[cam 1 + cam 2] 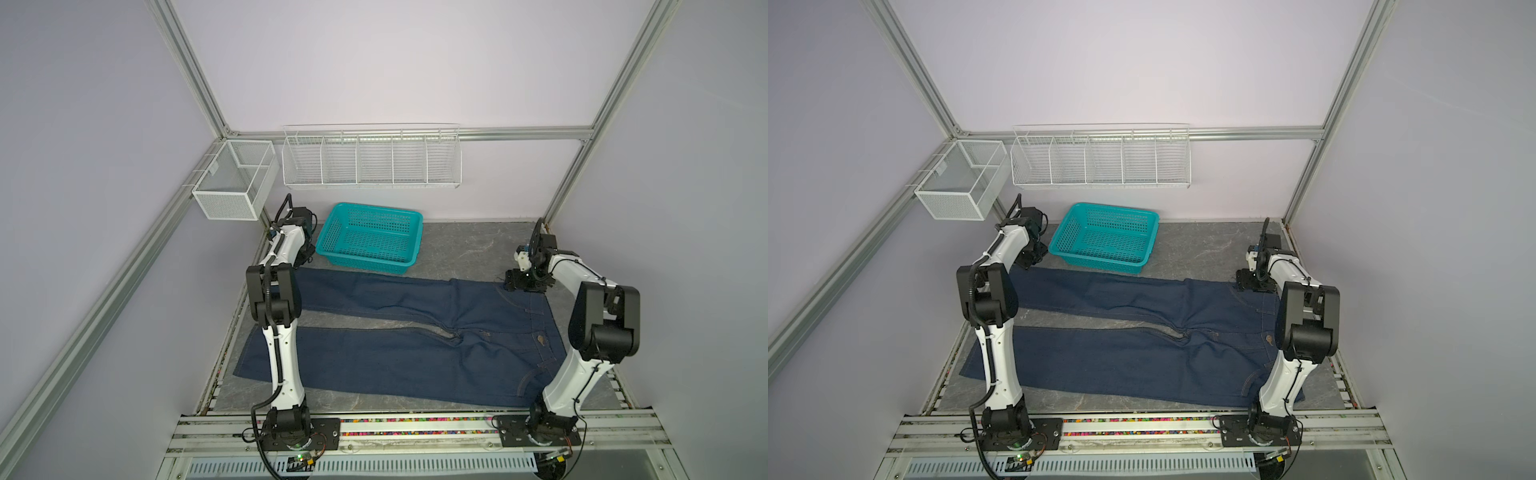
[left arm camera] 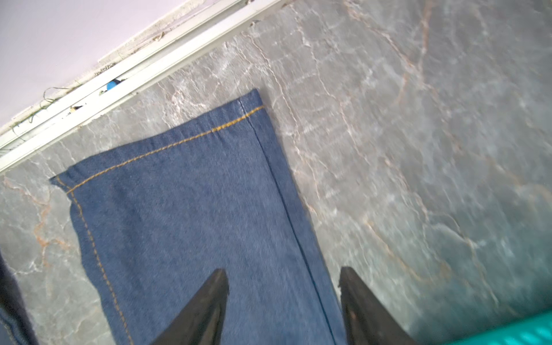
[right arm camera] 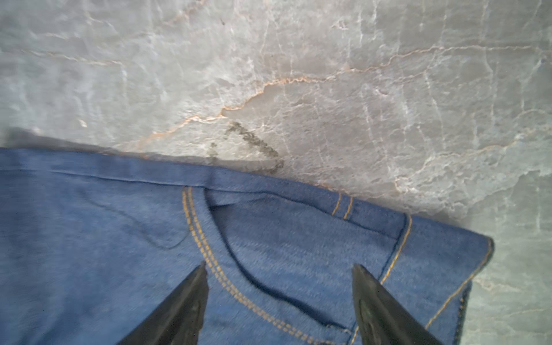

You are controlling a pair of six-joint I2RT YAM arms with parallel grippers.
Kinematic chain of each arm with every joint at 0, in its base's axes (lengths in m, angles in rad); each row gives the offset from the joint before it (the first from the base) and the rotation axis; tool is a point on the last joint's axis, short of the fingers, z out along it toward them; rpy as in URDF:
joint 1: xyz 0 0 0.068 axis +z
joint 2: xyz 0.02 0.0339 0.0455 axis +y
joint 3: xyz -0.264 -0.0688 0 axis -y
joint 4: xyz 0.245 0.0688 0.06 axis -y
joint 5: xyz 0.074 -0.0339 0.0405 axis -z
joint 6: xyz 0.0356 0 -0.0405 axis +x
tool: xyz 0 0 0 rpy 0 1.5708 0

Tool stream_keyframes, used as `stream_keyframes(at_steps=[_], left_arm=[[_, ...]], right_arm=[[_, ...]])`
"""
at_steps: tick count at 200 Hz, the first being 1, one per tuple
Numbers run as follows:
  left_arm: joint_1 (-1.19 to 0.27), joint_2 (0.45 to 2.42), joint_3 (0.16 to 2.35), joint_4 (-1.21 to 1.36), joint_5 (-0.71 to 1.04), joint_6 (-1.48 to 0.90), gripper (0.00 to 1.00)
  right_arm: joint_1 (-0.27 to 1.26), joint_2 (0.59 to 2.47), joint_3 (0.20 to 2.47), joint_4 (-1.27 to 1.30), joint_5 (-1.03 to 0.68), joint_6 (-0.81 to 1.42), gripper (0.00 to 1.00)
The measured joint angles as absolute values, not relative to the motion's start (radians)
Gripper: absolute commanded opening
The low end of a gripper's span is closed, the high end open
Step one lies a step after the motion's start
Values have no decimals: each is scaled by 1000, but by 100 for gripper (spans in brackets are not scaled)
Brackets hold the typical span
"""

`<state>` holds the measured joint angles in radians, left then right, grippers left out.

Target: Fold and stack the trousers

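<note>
1. In a top view, the dark navy denim trousers (image 1: 395,361) lie flat on the grey marbled desk (image 1: 465,253); they fill the middle of the frame, just below the teal perforated plastic basket (image 1: 365,266); their long axis runs left to right, waistband at right, hems at left, the legs parted in a narrow V.
2. In a top view, the left claw (image 1: 1034,259) sits at the upper leg's hem, left of centre; the right claw (image 1: 1252,284) sits at the waistband's upper corner, right of centre; whether either touches cloth I cannot tell here.
3. Left wrist view: the fingers (image 2: 203,307) stand spread, pinching nothing; one is over denim, one over bare desk, straddling the leg's outer seam near the yellow-stitched hem; the step in hand looks like gripping this edge, so it should come down and catch both layers at the seam.
4. Right wrist view: the right claw is spread and empty above the curved front pocket, beside the waistband; to fold the upper leg onto the lower one cleanly, both claws should close together, lift level, keep the cloth taut lengthwise, and lay edge on edge.
</note>
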<state>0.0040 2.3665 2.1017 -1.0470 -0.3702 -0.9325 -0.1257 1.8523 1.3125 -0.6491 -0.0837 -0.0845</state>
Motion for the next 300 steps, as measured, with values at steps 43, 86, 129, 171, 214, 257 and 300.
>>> stream_keyframes(at_steps=[43,86,129,171,214,257,300], left_arm=[[41,2452,2175,-1070,-370,-906,60],[58,2513,2249,-1090,-371,-878,57],[75,2548,2295,-1095,-355,-847,42],[78,2561,2314,-1107,-308,-817,10],[80,2521,2246,-1076,-288,-813,0],[80,2453,2140,-1051,-246,-799,0],[80,2350,2029,-1029,-222,-784,0]], right_arm=[[-133,1809,1314,-678,-101,-21,81],[-144,1786,1326,-697,-72,90,84],[-146,1766,1334,-734,-14,317,82],[-133,1852,1468,-828,55,558,80],[-116,2003,1556,-857,82,709,76],[-114,2127,1633,-888,99,788,76],[-116,2198,1713,-903,125,824,68]])
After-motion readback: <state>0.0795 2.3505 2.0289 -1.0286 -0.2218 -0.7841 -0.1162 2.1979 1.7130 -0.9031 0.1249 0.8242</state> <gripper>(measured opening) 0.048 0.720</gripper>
